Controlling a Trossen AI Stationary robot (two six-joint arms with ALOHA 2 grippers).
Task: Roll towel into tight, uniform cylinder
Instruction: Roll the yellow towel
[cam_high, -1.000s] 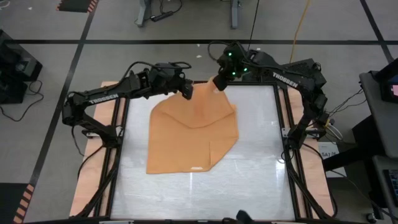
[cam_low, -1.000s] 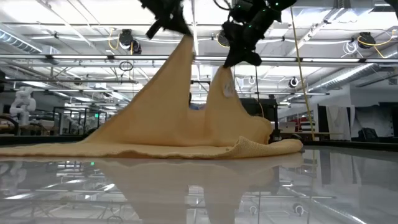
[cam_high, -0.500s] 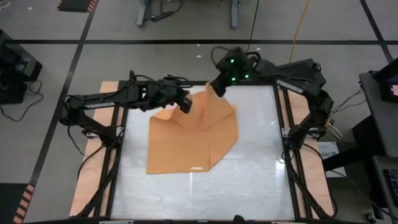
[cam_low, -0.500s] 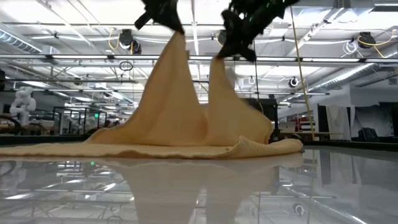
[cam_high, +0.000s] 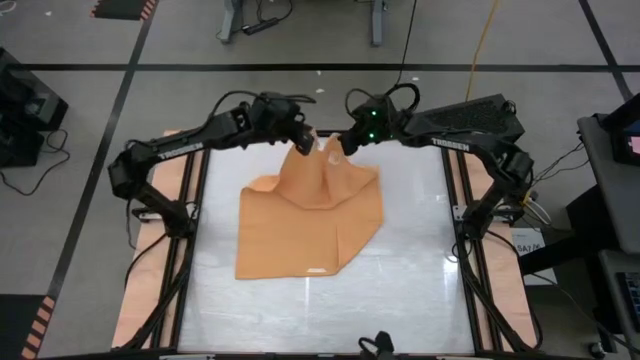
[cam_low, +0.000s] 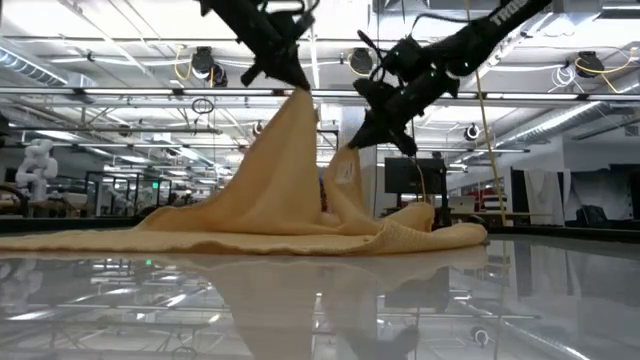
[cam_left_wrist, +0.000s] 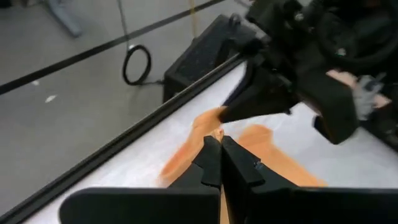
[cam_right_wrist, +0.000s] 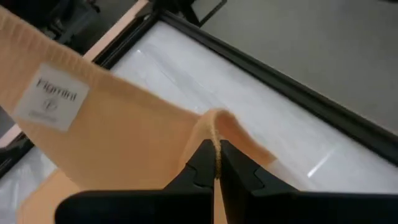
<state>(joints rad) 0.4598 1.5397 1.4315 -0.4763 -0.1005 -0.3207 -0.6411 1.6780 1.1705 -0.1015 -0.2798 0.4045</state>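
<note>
The orange-tan towel lies spread on the white table, with its far part pulled up into two peaks. My left gripper is shut on the taller peak. My right gripper, a little to its right and lower, is shut on the shorter peak. A white label shows on the cloth near the right gripper. A small white tag sits at the towel's near edge. The near and left parts of the towel rest flat on the table. My left gripper pinches the towel's far edge between its two shut fingers, slanting down from the far left. The cloth hangs below in a tent-like slope and its lower part lies on the table. One layer or several, I cannot tell. My right gripper pinches the towel's hemmed edge between its two shut fingers, slanting down from the far right. The hem curves over just ahead of the fingertips. The cloth droops slack toward the table, its lower part resting on the flat towel.
A black frame rail runs around the table. Bare table top lies to the right of the towel and toward the near edge. Beyond the far edge are the floor, a dark box and a cable loop.
My right gripper has sunk toward the table with its part of the towel, so that peak now stands lower and slacker. My left gripper swung toward the near edge and back toward the far edge, staying high; its peak remains tall. Both stay shut on the cloth.
</note>
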